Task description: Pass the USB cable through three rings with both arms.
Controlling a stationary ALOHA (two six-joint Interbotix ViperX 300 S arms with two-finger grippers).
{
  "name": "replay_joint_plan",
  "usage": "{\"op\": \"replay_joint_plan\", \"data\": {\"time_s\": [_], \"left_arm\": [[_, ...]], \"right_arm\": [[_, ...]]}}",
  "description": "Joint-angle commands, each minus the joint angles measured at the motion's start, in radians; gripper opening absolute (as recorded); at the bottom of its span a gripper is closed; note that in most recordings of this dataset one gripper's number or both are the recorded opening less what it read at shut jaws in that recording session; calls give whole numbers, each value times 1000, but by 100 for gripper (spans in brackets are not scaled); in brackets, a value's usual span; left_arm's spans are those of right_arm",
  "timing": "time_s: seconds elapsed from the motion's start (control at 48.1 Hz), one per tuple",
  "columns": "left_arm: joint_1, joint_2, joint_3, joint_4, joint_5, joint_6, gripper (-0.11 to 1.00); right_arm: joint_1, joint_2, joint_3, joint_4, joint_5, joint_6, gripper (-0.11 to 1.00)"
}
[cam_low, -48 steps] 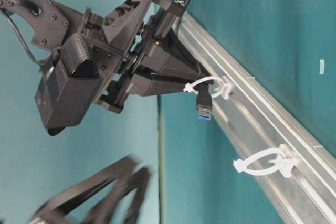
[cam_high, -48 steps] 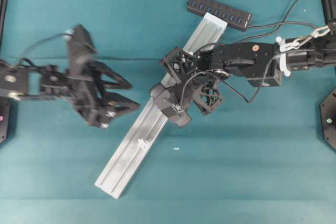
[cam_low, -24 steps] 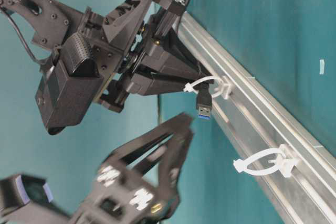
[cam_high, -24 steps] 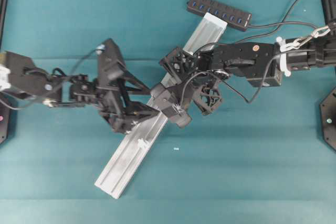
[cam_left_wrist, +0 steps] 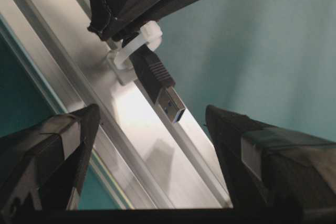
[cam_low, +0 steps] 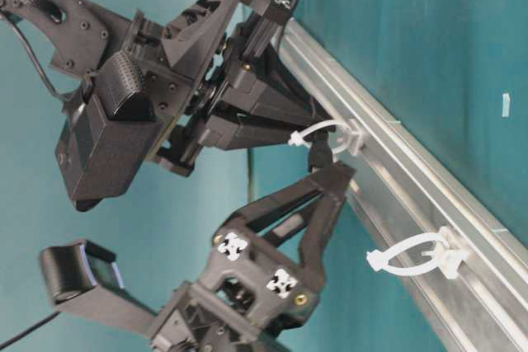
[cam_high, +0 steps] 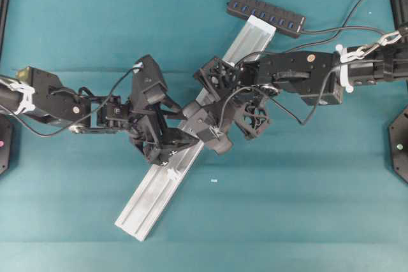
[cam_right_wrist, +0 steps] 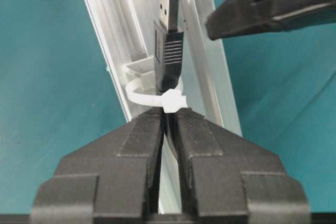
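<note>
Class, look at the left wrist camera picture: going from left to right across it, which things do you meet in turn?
Left gripper's left finger → white ring on the aluminium rail → USB plug → the other finger.

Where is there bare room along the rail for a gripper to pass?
Bare teal cloth borders the rail's lower end and lies right of the white speck. Crowded mid-rail, where left gripper meets right gripper.

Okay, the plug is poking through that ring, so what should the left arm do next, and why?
Probably close the open left gripper on the USB plug: it sticks out past the ring, between the fingers, while the right gripper pinches the cable behind.
</note>
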Motion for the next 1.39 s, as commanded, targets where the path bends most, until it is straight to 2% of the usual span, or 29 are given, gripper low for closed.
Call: {"op": "replay_joint_plan", "data": {"time_s": [0.0,0.312,0.478,0.686,0.936,1.372], "left_arm": [[6,0,-17,2,-21,2,88],[23,5,-31,2,-34,3,88],[25,5,-32,2,-38,3,83],[25,6,-38,2,-64,5,64],[18,8,-41,3,-67,3,20],[18,6,-41,2,-51,3,15]], "right_arm": [[0,0,-3,3,-5,15,10],[0,0,-3,3,-8,14,10],[0,-2,-5,3,-9,14,10],[0,-2,-3,3,-12,14,10],[-2,-2,-3,3,-9,14,10],[-3,0,-5,3,-15,12,10]]}}
